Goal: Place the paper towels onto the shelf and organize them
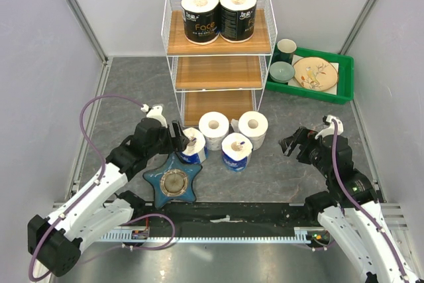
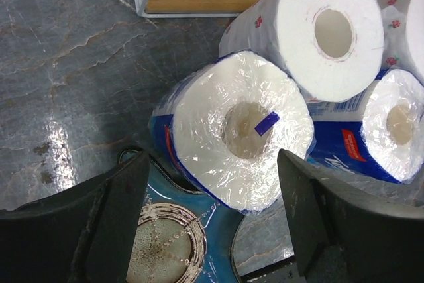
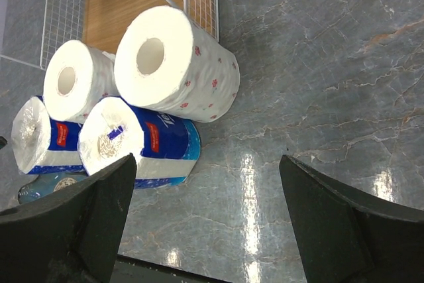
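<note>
The shelf (image 1: 218,72) stands at the far middle, with two black-wrapped paper towels (image 1: 200,16) (image 1: 238,14) on its top tier. Two white rolls (image 1: 213,126) (image 1: 253,127) and two blue-white rolls (image 1: 194,146) (image 1: 237,152) stand on the table before it. My left gripper (image 1: 180,138) is open just short of the left blue-white roll (image 2: 232,134); the roll lies beyond the fingertips (image 2: 99,223) without touching them. My right gripper (image 1: 291,142) is open and empty, right of the rolls; in its wrist view the gripper (image 3: 205,220) hangs over bare table, with the nearest blue-white roll (image 3: 142,140) at the left.
A blue star-shaped dish (image 1: 173,181) lies just under and in front of my left gripper, and also shows in the left wrist view (image 2: 165,243). A green tray (image 1: 344,77) with a cup, a bowl and a plate stands right of the shelf. The shelf's middle and bottom tiers hold nothing.
</note>
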Controlling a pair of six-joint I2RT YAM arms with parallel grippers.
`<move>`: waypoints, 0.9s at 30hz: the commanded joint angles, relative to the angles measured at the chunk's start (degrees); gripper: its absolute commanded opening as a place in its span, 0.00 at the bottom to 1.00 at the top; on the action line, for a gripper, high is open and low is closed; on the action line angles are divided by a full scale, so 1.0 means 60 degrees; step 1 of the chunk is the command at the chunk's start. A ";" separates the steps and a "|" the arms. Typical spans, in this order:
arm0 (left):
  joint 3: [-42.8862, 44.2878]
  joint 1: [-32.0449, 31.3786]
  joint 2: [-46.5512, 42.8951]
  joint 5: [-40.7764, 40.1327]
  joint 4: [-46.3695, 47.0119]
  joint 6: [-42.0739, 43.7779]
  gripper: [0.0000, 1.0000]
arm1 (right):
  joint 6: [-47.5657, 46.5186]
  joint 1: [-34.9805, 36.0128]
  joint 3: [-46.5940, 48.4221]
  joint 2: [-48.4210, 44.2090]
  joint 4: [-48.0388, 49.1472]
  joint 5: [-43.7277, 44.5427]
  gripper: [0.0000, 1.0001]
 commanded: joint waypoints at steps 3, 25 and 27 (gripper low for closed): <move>-0.0109 -0.0124 0.0201 -0.0335 0.0455 -0.0267 0.84 | 0.0121 0.0019 -0.0101 -0.0061 0.0330 -0.0070 0.98; -0.0270 -0.0359 0.0963 -0.0965 0.1143 -0.0238 0.83 | 0.0150 0.0004 -0.0189 -0.0193 0.0315 -0.0143 0.98; -0.0255 -0.0344 0.0978 -0.0995 0.1217 -0.0224 0.83 | 0.0150 0.0018 -0.0189 -0.0193 0.0286 -0.0158 0.98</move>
